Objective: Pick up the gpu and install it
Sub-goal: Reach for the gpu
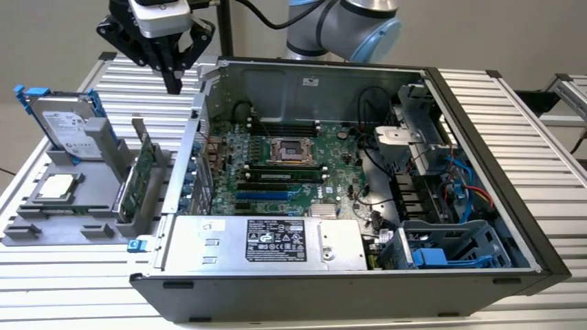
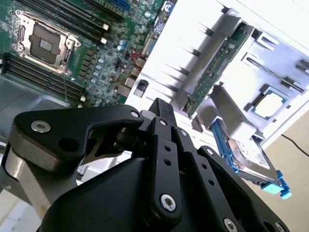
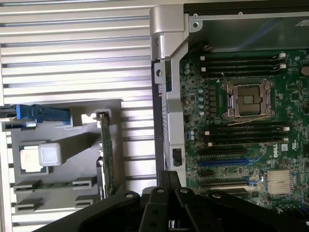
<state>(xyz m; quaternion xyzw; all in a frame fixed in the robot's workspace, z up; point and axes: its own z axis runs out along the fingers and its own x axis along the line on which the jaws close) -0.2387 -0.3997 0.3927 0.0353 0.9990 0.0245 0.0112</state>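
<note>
The gpu (image 1: 142, 180) stands on edge in a slot of the grey holder (image 1: 55, 230) at the exterior view's left, just outside the open computer case (image 1: 477, 130). Its green board edge shows in both wrist views (image 3: 107, 154) (image 2: 212, 72). My gripper (image 1: 172, 81) hangs high above the table behind the holder, well clear of the gpu, close to the case's rear corner. Its black fingers (image 3: 169, 178) (image 2: 161, 107) are shut together with nothing between them. The motherboard (image 1: 293, 172) lies exposed inside the case, with blue expansion slots (image 3: 224, 162) free.
A silver hard drive (image 1: 69, 127) with blue rails stands upright in the holder beside the gpu. A square CPU chip (image 1: 57, 185) lies flat in the holder. The power supply (image 1: 266, 240) and drive cage (image 1: 449, 251) fill the case's near side.
</note>
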